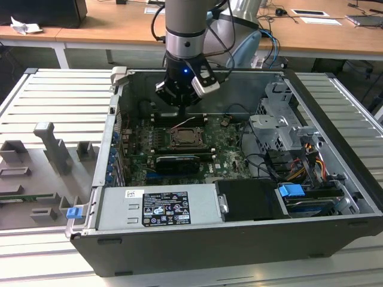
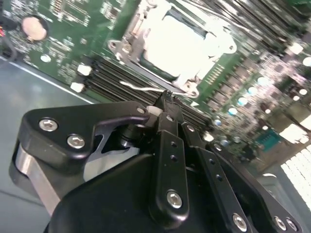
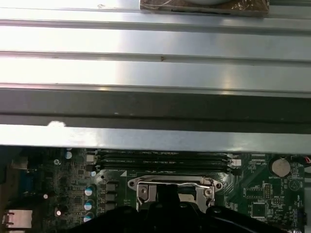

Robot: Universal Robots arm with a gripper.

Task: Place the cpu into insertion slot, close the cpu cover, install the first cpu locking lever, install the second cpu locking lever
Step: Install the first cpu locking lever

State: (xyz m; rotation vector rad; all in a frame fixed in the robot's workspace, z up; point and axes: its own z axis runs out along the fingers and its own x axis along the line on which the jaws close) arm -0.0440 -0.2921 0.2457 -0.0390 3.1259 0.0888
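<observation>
Inside the open computer case (image 1: 335, 113), your gripper (image 2: 167, 104) hangs just beyond the insertion slot (image 1: 185, 139), fingers pinched together on nothing; the cpu (image 2: 177, 46) sits seated.

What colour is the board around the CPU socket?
Green, clearest in the second wrist view: the motherboard around the insertion slot.

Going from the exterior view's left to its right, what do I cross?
Grey fixture blocks → blue clip → labelled power supply box → socket on the green board → grey drive cage → blue tab → ribbed table.
</observation>
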